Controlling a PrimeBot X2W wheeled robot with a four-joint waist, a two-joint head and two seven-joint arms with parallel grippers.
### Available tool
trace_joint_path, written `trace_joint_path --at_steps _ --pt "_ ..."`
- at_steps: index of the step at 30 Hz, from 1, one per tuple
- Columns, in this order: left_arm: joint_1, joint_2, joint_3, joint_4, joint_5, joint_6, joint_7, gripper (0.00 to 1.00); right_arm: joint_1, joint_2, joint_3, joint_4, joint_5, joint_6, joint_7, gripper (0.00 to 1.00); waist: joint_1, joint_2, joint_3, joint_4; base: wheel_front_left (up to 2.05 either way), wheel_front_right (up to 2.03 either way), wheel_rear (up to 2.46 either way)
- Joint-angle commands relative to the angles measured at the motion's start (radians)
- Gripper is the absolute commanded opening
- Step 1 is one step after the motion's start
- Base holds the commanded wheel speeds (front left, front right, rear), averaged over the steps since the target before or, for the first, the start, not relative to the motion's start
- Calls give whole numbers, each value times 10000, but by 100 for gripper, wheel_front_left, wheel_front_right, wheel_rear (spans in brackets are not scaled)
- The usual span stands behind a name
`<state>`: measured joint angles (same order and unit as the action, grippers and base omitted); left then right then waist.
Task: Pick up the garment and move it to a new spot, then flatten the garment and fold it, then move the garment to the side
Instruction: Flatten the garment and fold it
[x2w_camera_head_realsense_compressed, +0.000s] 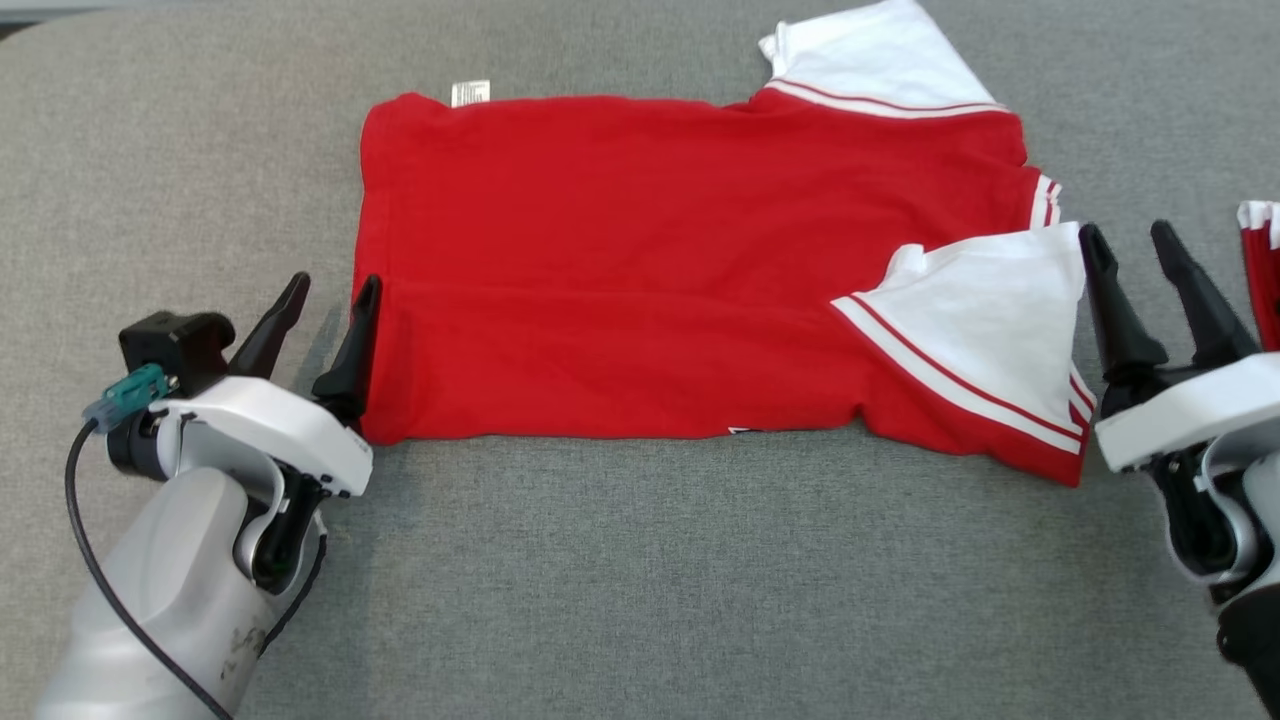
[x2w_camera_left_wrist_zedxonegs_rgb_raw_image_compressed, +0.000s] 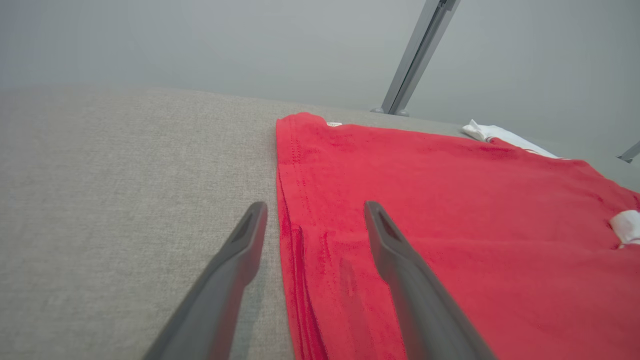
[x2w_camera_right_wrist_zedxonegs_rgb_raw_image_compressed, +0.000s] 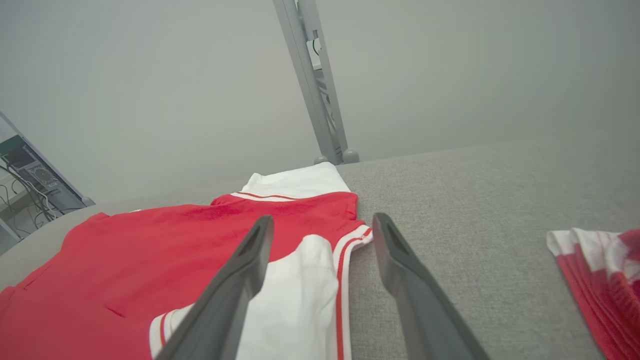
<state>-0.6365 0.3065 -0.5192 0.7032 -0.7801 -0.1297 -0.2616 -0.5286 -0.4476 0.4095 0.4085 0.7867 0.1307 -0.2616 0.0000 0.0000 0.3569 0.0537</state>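
Your shirt lies flat in the middle of the table, with its long axis running from 9 to 3 o'clock in the head view. The hem is at 9 and the white sleeves are at 3.

Your left gripper sits at the hem end with its fingers apart and nothing between them. One finger is over bare cloth and the other is just over the red edge. From it, the shirt stretches away toward 2 o'clock.

Your right gripper is also spread and empty. It is just beside the near sleeve, so the shirt lies at 9 o'clock from it. Each arm has its own end, and neither is clearly nearer.

In the left wrist view the hem shows stacked layers, so I judge one lengthwise fold is in. Any next grab should probably take both ends together, to keep the long axis straight.

The table is covered in grey woven fabric, which grips a little, so dragging the shirt may ruck it.

A second garment lies at the 3 o'clock edge, near your right fingers; keep clear of it.

Beyond the table you have a plain pale wall and a grey post.
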Motion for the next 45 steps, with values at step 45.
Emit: trace_joint_path --at_steps 45 --pt "1670 -746 675 1180 382 935 2297 100 566 800 2585 2691 2483 1 1460 100 0 0 -1641 -506 0 0 0"
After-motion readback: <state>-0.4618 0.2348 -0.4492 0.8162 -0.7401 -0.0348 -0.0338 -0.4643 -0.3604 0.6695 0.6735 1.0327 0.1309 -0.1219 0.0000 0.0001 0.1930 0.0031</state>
